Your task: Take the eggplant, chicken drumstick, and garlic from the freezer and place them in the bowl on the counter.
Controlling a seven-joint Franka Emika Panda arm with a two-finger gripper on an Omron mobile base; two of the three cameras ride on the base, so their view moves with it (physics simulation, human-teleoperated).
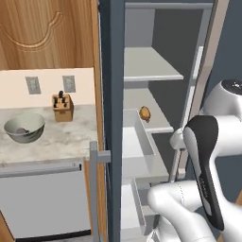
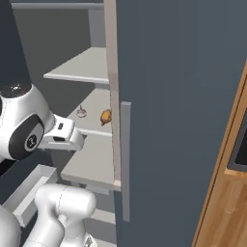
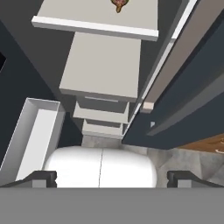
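Note:
The freezer point(image 1: 111, 71) stands open with light grey shelves. On a middle shelf lies the orange-brown chicken drumstick point(image 1: 145, 113) point(image 2: 105, 116) point(image 3: 118, 4), and the small pale garlic point(image 2: 81, 113) sits just to its left. The grey-green bowl point(image 1: 9, 133) rests on the counter point(image 1: 71, 137) to the left. A dark rounded shape lies inside the bowl; I cannot tell if it is the eggplant. My gripper point(image 3: 112, 177) is open and empty. It hangs in front of the shelves, higher than the drumstick's shelf, and points down along them.
A wooden knife block point(image 1: 62, 108) stands behind the bowl against the wall. A white door bin point(image 1: 136, 142) juts out left of the shelves. The right freezer door point(image 2: 178, 120) with its bar handle point(image 2: 125, 164) stands close beside the arm.

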